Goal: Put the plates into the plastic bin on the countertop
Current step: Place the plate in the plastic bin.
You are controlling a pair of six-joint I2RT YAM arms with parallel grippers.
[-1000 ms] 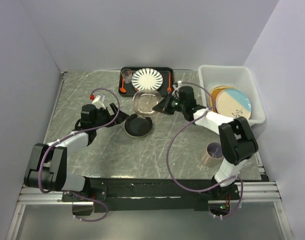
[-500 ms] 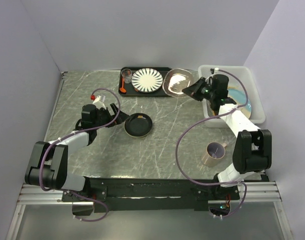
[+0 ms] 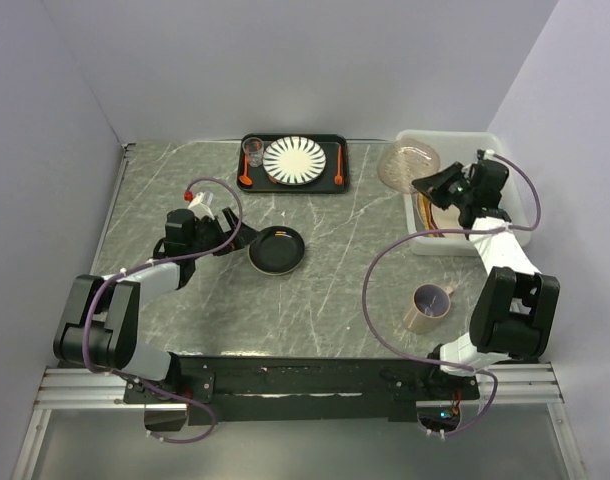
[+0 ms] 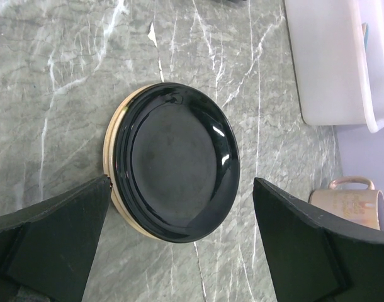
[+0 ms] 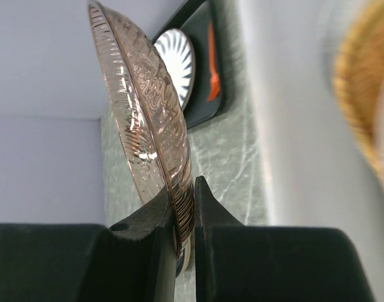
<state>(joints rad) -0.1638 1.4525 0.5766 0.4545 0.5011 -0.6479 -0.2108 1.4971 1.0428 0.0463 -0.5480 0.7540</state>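
Over at the plastic bin (image 3: 455,136), most of the contents are hidden behind the right arm; only a blurred tan plate edge (image 5: 362,94) shows in the wrist view. Right gripper (image 3: 434,187) is clamped on the rim of a clear patterned plate (image 3: 409,165), held above the bin's far-left corner, with the arm stretched well forward. Left gripper (image 4: 180,184) is spread wide, its fingers cut off at the frame bottom, flanking a small black plate (image 3: 277,250) that lies flat on the tabletop (image 3: 315,290); contact is unclear. Left arm is low, reaching forward-right. Mug (image 4: 346,201) is partly cut off.
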